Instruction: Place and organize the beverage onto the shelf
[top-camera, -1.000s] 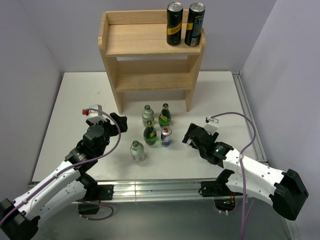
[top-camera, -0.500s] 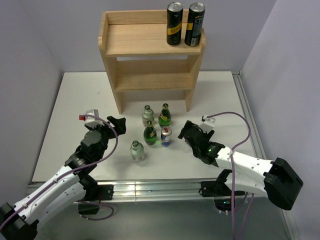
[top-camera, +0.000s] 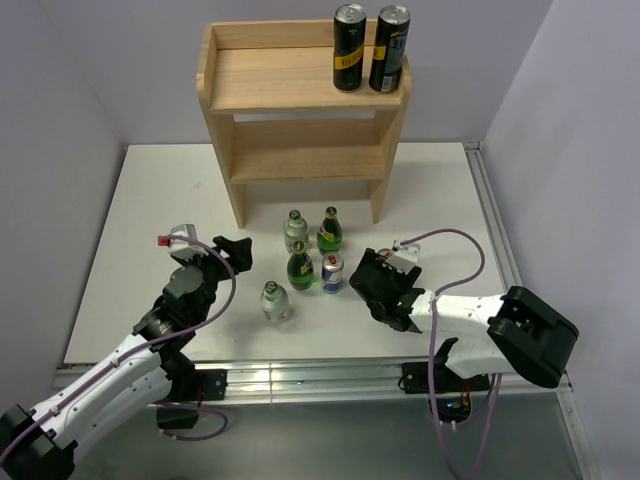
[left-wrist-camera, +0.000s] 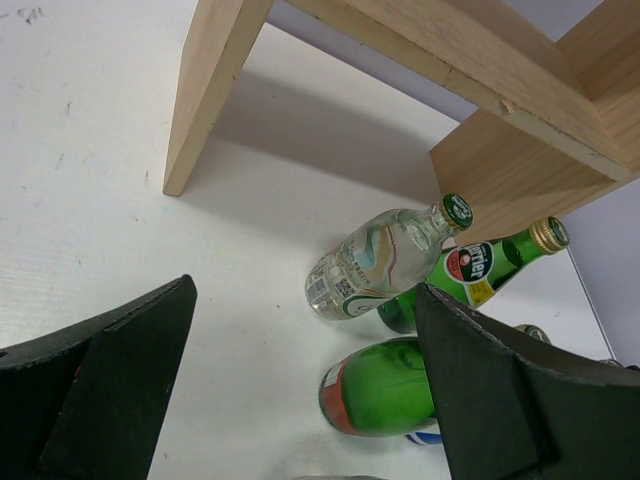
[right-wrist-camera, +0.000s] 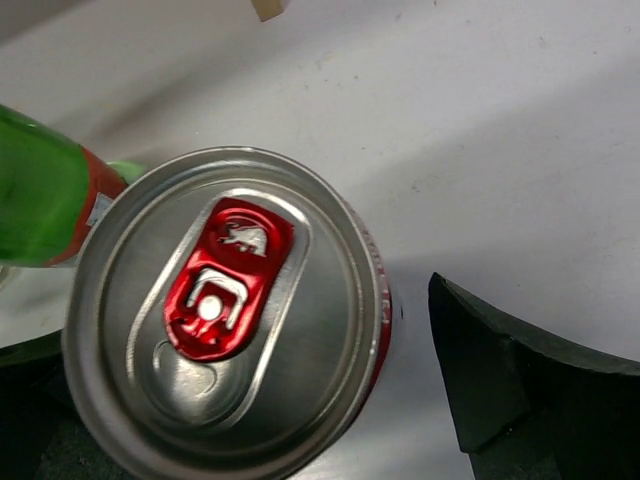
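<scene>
The light-wood shelf (top-camera: 300, 95) stands at the back with two black cans (top-camera: 349, 47) on the right of its upper board. On the table in front stand two clear bottles (top-camera: 295, 230) (top-camera: 274, 300), two green bottles (top-camera: 329, 232) (top-camera: 300, 268) and a small blue-silver can (top-camera: 332, 272). My right gripper (top-camera: 362, 275) is open just right of that can. In the right wrist view another can's top with its red tab (right-wrist-camera: 225, 300) sits between my spread fingers (right-wrist-camera: 520, 390), with a gap on the right side. My left gripper (top-camera: 235, 252) is open and empty, left of the bottles.
In the left wrist view a clear bottle (left-wrist-camera: 375, 260), a Perrier bottle (left-wrist-camera: 480, 265) and a green bottle's base (left-wrist-camera: 385, 390) lie ahead, with the shelf's leg (left-wrist-camera: 205, 95) beyond. A metal rail (top-camera: 490, 230) runs along the table's right edge.
My right gripper has moved left and now has its open jaws on either side of another can, right of the small blue-silver one. My left arm has barely moved.
</scene>
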